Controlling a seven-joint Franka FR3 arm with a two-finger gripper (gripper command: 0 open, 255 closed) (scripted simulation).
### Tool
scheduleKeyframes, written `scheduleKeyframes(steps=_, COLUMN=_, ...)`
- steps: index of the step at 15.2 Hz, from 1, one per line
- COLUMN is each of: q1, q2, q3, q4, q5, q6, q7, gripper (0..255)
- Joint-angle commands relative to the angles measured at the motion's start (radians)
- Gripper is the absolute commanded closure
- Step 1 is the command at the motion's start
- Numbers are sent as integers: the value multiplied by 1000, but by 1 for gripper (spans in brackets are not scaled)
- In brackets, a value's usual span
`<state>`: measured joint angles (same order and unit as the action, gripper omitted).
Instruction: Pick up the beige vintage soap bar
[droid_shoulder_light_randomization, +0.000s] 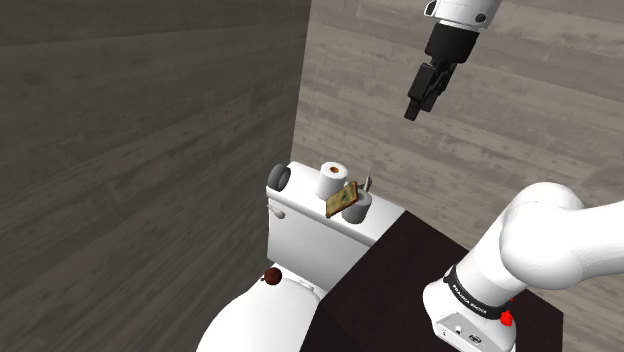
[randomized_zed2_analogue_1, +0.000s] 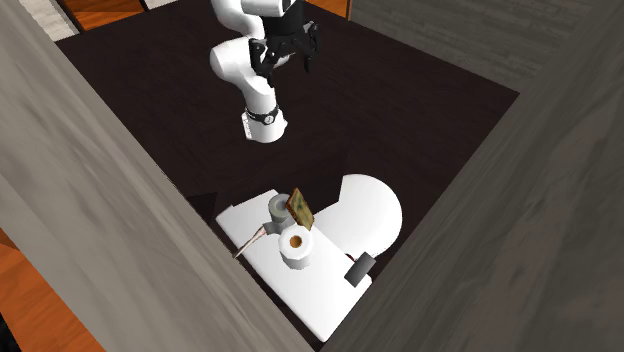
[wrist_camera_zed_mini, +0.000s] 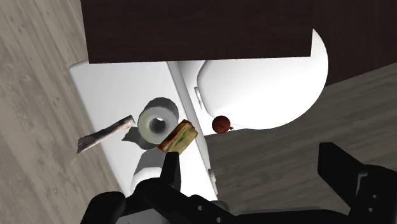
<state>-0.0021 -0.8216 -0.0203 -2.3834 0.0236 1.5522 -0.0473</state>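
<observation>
The white toilet tank lid (droid_shoulder_light_randomization: 300, 203) sits tight in a corner, with a dark wood-grain wall (droid_shoulder_light_randomization: 140, 130) on the shoulder view's left and a paler wall (droid_shoulder_light_randomization: 400, 150) behind it. The dark brown box stand (droid_shoulder_light_randomization: 400, 285) butts in just beside the toilet on the right. Above the lid the air is open. The black two-finger end effector (droid_shoulder_light_randomization: 420, 95) hangs there, well above and to the right, its fingers spread wide with nothing between them.

The flat rectangular soap bar (droid_shoulder_light_randomization: 343, 199), beige-brown with a mottled greenish face, stands on the lid between a white paper roll (droid_shoulder_light_randomization: 333, 180) and a grey cup (droid_shoulder_light_randomization: 360, 208), apparently leaning on the cup. Its long axis is tilted, with one end on the lid and the other raised. A small dark red ball (droid_shoulder_light_randomization: 271, 278) rests on the toilet seat lid, nearer
</observation>
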Motion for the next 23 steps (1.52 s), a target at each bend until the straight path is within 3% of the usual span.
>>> scheduleKeyframes(steps=1, q1=0, q2=0, q3=0, q4=0, q5=0, q6=0, q7=0, gripper=0)
scheduleKeyframes(steps=8, q1=-61, q2=39, q3=-80, q4=-205, q5=64, q6=290, q7=51, gripper=0)
scheduleKeyframes(steps=15, q1=-88, q2=172, q3=-167, q4=-357, q5=168, q6=615, q7=56, gripper=0)
scheduleKeyframes(steps=20, q1=-46, q2=336, q3=-256, q4=-417, q5=315, q6=865, q7=-3, gripper=0)
scheduleKeyframes(steps=23, q1=32, q2=463, q3=-338, q4=-423, q5=479, q6=1004, q7=-97, gripper=0)
